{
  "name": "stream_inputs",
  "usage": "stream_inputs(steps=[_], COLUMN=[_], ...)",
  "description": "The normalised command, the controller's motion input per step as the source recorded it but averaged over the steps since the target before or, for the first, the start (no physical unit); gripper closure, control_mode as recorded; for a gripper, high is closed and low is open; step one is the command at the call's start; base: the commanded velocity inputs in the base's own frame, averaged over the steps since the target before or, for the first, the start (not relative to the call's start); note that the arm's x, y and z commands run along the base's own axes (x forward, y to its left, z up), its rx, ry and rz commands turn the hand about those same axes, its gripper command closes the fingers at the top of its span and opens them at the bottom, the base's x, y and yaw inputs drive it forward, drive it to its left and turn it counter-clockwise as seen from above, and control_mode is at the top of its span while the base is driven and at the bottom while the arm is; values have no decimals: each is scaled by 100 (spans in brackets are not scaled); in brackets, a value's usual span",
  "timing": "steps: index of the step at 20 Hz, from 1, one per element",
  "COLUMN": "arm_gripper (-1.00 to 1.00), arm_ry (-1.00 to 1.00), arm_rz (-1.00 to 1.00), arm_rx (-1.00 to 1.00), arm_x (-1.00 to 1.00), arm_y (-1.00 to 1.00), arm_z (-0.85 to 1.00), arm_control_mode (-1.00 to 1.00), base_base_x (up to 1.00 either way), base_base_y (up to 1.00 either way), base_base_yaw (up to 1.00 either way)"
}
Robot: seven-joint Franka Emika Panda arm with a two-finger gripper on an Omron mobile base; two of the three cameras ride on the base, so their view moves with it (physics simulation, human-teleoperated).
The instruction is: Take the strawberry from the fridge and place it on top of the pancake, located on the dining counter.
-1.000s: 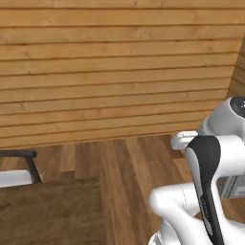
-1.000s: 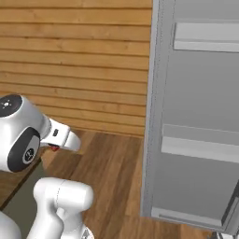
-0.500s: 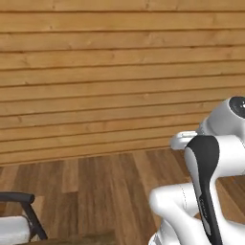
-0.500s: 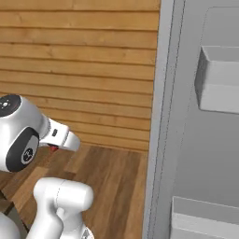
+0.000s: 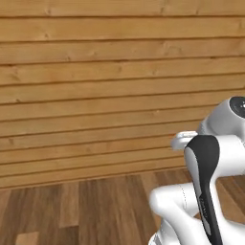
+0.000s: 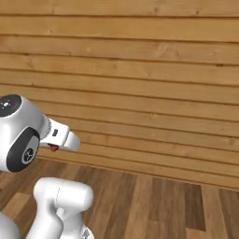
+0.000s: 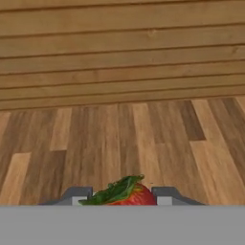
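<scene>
We found the claw (image 7: 116,200) clenched on the strawberry (image 7: 129,195), as seen in the hand view. The red fruit sat between the two finger tips (image 7: 76,195), with its green leaves pointing up and toward the left tip. Only the upper part of the fruit was visible above the bottom of that view.

Beyond the claw, we observed a wooden plank floor (image 7: 119,139) meeting a wall of horizontal wooden boards (image 7: 119,52). The strawberry was held above that floor and was not resting on any surface.

In the left base view, the white arm (image 5: 210,191) stood at the lower right, before the same board wall (image 5: 95,86). In the right base view, the arm (image 6: 28,135) stood at the lower left, with the floor (image 6: 154,200) extending to its right.
</scene>
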Motion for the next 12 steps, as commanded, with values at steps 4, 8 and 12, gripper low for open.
stream_inputs(steps=[4,8,12], arm_gripper=[100,100,100], arm_ry=[0,0,0], arm_rz=[0,0,0], arm_rx=[0,0,0], arm_x=[0,0,0], arm_y=[0,0,0], arm_z=[0,0,0], arm_control_mode=[100,100,100], base_base_x=[100,100,86], base_base_y=[38,53,6], base_base_yaw=[13,40,81])
